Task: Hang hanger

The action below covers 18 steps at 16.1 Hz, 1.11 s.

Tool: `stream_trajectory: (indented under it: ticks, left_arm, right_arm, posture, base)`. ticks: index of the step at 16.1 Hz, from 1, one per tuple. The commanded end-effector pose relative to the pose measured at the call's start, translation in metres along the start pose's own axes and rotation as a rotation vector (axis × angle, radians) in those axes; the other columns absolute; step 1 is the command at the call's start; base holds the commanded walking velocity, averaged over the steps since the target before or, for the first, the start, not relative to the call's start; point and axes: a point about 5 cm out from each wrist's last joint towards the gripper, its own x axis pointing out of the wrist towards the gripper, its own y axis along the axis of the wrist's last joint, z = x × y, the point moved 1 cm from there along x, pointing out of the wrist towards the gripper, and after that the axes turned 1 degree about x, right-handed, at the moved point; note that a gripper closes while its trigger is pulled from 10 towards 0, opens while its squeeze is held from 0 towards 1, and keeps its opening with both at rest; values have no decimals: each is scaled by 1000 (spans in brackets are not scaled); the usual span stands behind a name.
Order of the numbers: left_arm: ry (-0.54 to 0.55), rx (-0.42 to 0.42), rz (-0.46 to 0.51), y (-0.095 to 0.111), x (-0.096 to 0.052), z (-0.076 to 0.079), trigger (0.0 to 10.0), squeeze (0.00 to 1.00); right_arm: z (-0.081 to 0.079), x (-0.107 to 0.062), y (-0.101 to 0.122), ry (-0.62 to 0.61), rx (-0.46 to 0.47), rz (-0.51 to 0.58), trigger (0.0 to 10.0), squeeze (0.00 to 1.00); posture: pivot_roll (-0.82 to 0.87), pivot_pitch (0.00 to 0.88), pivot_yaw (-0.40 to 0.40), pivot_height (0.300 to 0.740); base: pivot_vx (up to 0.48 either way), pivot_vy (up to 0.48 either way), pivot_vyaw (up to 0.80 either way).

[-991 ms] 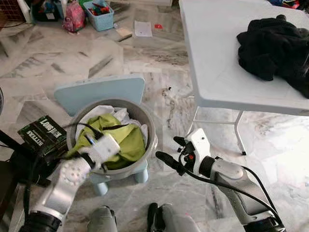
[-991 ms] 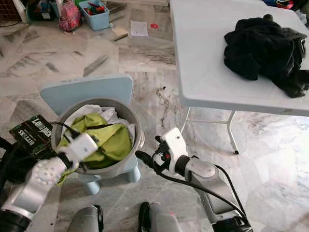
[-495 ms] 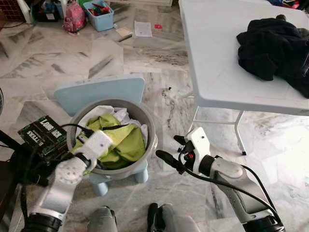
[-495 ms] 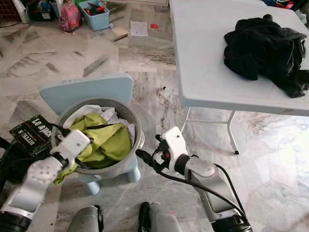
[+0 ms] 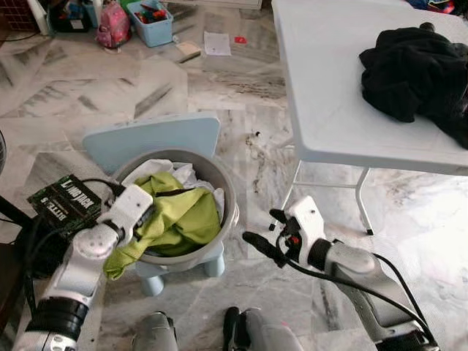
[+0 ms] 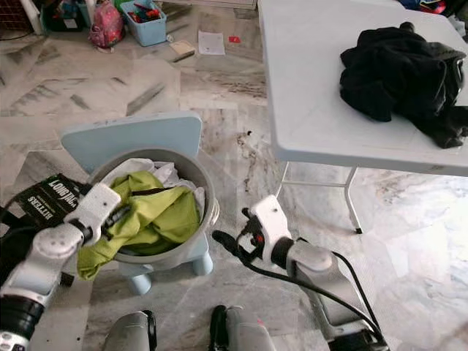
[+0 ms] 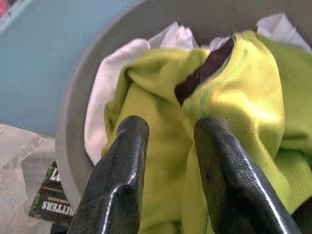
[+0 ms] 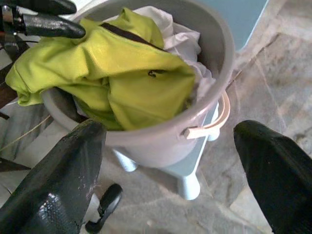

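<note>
Reaching into the grey bucket, the left gripper has its two black fingers parted over the lime-green garment, not gripping it; cloth shows through the gap between them. One end of the garment trails over the bucket rim beneath that wrist. White cloth lies just beyond the gripper, against the far wall.

No hanger can be made out, nor any rail to hang it on, so the task looks barely begun: judged as still sorting laundry, with finding, loading and hanging the hanger all left.

Right gripper hovers with fingers spread wide, just beside the bucket's near side, holding nothing.

Room: bucket sits on a pale blue stool. Black carton close outside the left arm. White tabletop edge well beyond the right gripper, carrying a black clothes heap. Open marble floor between.
</note>
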Motion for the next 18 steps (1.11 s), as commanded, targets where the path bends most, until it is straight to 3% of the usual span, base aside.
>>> stream_trajectory:
  ticks: [1, 6, 15, 16, 17, 18]
  left_arm:
    - [-22, -24, -31, -7, 1, 4, 10000, 1000]
    - [-125, -154, -52, -7, 8, 12, 10000, 1000]
    - [-279, -150, -130, -13, 17, 26, 10000, 1000]
    - [-282, -159, -134, -14, 18, 27, 10000, 0]
    - [-290, -177, -130, -15, 19, 27, 6980, 0]
    - [-292, -176, -125, -14, 20, 27, 0, 0]
  right_arm:
    - [1, -5, 3, -8, -17, 3, 10000, 0]
    - [4, -7, 5, -18, -37, -1, 10000, 0]
    - [5, -12, 2, -19, -39, -23, 10000, 0]
    - [3, -11, 2, -16, -38, -24, 10000, 0]
    - [2, -10, 2, -14, -37, -23, 10000, 0]
    - [2, -10, 2, -13, -38, -23, 10000, 0]
  posture:
    - [-80, 152, -119, 740]
    - [-90, 154, -118, 740]
    - [-105, 149, -111, 740]
    - [-105, 149, -111, 740]
    - [-105, 149, -111, 740]
    - [-105, 149, -111, 740]
  base:
    - [0, 0, 0]
    - [0, 0, 0]
    - [0, 0, 0]
    - [0, 0, 0]
    - [0, 0, 0]
    - [0, 0, 0]
